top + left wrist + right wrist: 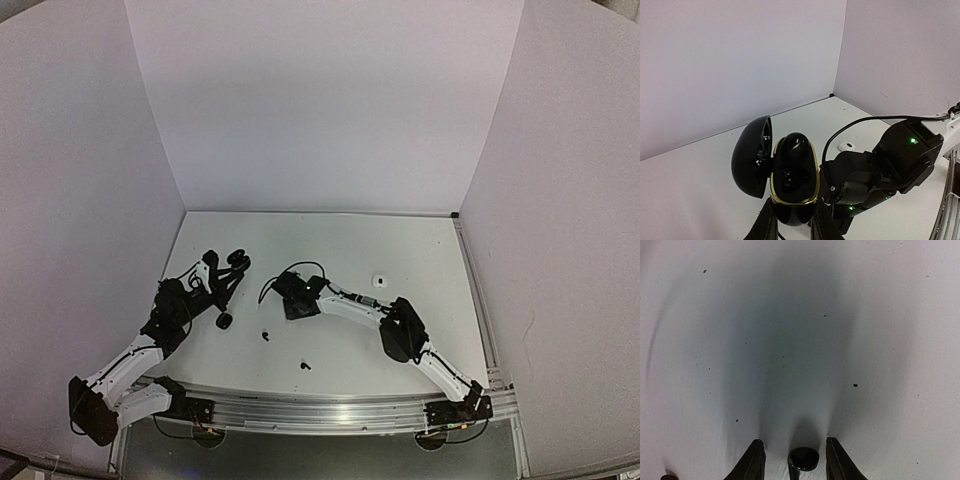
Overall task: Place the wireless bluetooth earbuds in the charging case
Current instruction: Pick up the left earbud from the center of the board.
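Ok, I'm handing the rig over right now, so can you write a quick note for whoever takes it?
Left gripper: shut on the black charging case, lid swung open.
Right gripper: open, fingers either side of a black earbud on the table, not yet gripping it.
Loose on the table: a white earbud, a second black earbud, a third black earbud.
Done: case opened and held. The inside is too dark to tell if a bud is seated.
Left: grasp this bud, seat it, then the others.
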You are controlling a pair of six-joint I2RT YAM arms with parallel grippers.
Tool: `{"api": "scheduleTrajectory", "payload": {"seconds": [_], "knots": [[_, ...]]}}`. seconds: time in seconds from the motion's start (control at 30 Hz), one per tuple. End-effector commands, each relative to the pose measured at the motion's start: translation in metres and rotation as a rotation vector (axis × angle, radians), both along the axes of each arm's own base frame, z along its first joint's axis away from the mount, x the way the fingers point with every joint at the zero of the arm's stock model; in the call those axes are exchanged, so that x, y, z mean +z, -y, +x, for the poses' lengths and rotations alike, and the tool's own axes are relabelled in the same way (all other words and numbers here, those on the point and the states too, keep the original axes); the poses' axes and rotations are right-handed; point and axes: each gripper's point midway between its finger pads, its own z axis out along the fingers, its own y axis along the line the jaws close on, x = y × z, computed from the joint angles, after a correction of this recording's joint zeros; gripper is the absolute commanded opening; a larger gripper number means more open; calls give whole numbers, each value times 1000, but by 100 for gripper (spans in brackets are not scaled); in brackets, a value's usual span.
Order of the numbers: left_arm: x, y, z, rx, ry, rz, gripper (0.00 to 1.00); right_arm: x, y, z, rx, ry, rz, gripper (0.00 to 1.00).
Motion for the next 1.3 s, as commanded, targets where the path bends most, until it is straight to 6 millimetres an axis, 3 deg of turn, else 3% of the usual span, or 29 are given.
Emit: {"api": "scheduleTrajectory", "payload": {"seconds": [0.0, 0.27, 0.63, 0.83, 1.03, 1.27], "knots": [[14, 2, -1, -7, 41, -12, 0, -13, 11, -4, -6, -38, -42, 35], [16, 3, 0, -12, 42, -13, 0, -18, 17, -5, 10, -61, -54, 25], [15, 5, 0, -21, 44, -10, 0, -16, 30, -19, 189, -105, -113, 24], [16, 5, -1, -25, 46, -10, 0, -10, 40, -14, 218, -84, -160, 23], [16, 6, -2, -33, 43, -10, 0, -6, 22, -15, 273, -112, -88, 30], [15, 6, -2, -34, 44, -7, 0, -16, 21, -9, 188, -134, -66, 24]]}}
